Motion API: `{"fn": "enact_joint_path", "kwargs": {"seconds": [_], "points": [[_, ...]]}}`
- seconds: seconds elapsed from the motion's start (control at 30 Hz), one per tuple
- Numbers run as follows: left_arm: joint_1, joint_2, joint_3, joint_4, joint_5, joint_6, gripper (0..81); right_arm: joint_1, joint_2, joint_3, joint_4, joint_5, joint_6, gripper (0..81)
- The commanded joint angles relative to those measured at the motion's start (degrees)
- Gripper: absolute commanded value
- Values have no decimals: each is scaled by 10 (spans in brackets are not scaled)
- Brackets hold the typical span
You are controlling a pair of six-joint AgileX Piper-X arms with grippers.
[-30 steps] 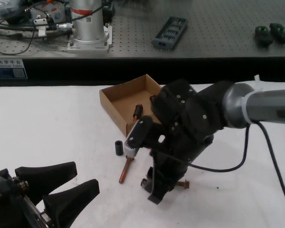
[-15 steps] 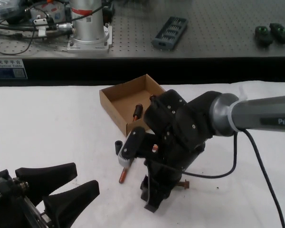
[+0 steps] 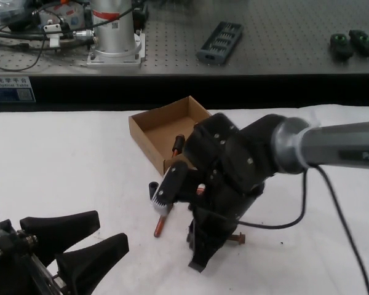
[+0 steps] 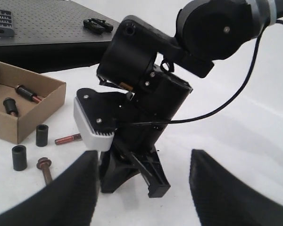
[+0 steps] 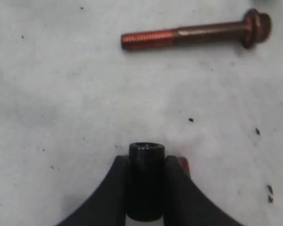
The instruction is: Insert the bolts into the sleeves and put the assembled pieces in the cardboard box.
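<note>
Metal by the look of it, the black sleeve is probably behaving as a small, stiff, fairly light and smooth piece that could be slipping or rolling. The right gripper is clamping it across its round sides, close to the white table, with the bore end showing clear of the fingertips. Near it a copper-coloured bolt is lying flat, best taken across its plain shank near the head, while the left gripper is resting spread and empty.
</note>
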Motion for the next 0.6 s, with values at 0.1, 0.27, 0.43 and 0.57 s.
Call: {"fn": "enact_joint_path", "kwargs": {"seconds": [0.1, 0.27, 0.43, 0.57], "points": [[-2, -6, -2, 5, -24, 5, 420, -2, -92, 25, 3, 4, 75, 58], [-2, -5, -16, 40, -27, -12, 420, -2, -225, 97, -42, 73, 180, 58], [-2, 16, -73, 105, -40, 8, 420, 5, -374, 216, -119, 77, 252, 58], [-2, 65, -141, 142, -40, 18, 420, 16, -471, 293, -172, 77, 289, 58]]}}
